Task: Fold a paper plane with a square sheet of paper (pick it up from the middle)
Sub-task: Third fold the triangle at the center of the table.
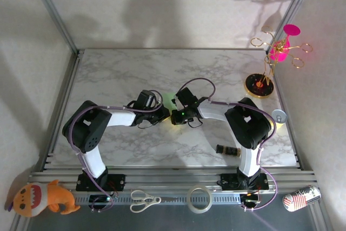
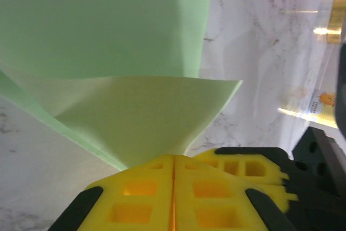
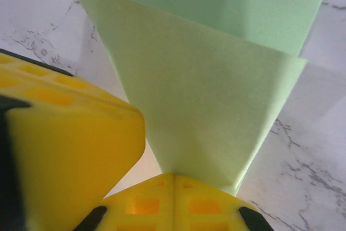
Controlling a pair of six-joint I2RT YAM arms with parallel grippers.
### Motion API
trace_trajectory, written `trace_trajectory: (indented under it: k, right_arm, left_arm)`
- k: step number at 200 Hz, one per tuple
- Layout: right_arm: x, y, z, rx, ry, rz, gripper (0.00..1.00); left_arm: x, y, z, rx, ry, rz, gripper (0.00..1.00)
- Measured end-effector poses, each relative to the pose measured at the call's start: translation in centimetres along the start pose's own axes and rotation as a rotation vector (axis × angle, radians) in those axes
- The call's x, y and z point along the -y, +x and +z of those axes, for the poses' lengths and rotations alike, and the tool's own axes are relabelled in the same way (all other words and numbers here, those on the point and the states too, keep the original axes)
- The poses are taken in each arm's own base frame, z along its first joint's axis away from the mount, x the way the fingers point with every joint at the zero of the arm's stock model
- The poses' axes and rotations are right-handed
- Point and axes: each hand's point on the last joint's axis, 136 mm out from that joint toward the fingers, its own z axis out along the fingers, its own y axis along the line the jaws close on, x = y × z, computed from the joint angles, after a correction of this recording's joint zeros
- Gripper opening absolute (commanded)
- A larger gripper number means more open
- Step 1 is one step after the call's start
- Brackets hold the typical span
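Observation:
The square sheet of paper is light green and sits at the table's middle, pinched by my right gripper. In the left wrist view the paper is doubled over, one layer rising above the other. My left gripper is shut on nothing, beside its lower edge. In the right wrist view the paper fans up from my right gripper, which is shut on it. The left gripper's yellow finger sits close beside it. From above, the left gripper and right gripper nearly touch.
A gold stand with a pink ornament stands at the back right, and a can is near the right edge. A small dark bottle lies by the right arm. Scissors, a tape roll, a plush toy and another can lie along the front rail.

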Motion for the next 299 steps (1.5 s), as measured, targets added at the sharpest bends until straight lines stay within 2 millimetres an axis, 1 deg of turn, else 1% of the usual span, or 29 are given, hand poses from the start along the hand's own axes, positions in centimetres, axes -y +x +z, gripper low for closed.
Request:
trace_trajectory:
  k: [62,90,136,155,173,205,243,270,284,299]
  right_arm:
    - [0.0,0.1,0.0,-0.004,0.002,0.002,0.05]
    - [0.1,0.1,0.0,-0.004,0.003,0.002,0.05]
    - [0.1,0.1,0.0,-0.005,0.008,0.001,0.05]
    - [0.2,0.2,0.1,-0.004,0.011,0.000,0.05]
    - [0.3,0.1,0.1,-0.001,0.010,-0.003,0.05]
    - [0.3,0.1,0.2,0.007,0.008,-0.005,0.05]
    - [0.2,-0.2,0.2,0.020,0.003,-0.009,0.05]
    - [0.2,-0.2,0.2,0.021,0.002,-0.008,0.05]
    - [0.1,-0.2,0.2,0.020,0.000,-0.007,0.05]
    - [0.1,-0.2,0.2,0.020,-0.002,-0.007,0.05]
  left_arm:
    - [-0.6,-0.6,0.9,0.007,-0.047,0.001,0.07]
    - [-1.5,-0.8,0.9,0.019,-0.096,0.002,0.07]
    - [-1.8,-1.4,0.7,0.011,-0.119,0.017,0.07]
    - [-2.1,-2.1,0.4,0.011,-0.133,0.026,0.07]
    - [-2.7,-3.2,-0.1,0.024,-0.147,0.028,0.08]
    - [-4.3,-5.7,-1.5,0.065,-0.172,0.012,0.08]
    - [-5.6,-7.5,-2.8,0.093,-0.201,0.002,0.07]
    - [-6.6,-9.3,-4.3,0.158,-0.251,-0.020,0.08]
    - [-6.3,-10.1,-5.5,0.192,-0.255,-0.023,0.08]
    - [-4.5,-10.4,-6.5,0.224,-0.223,-0.001,0.09]
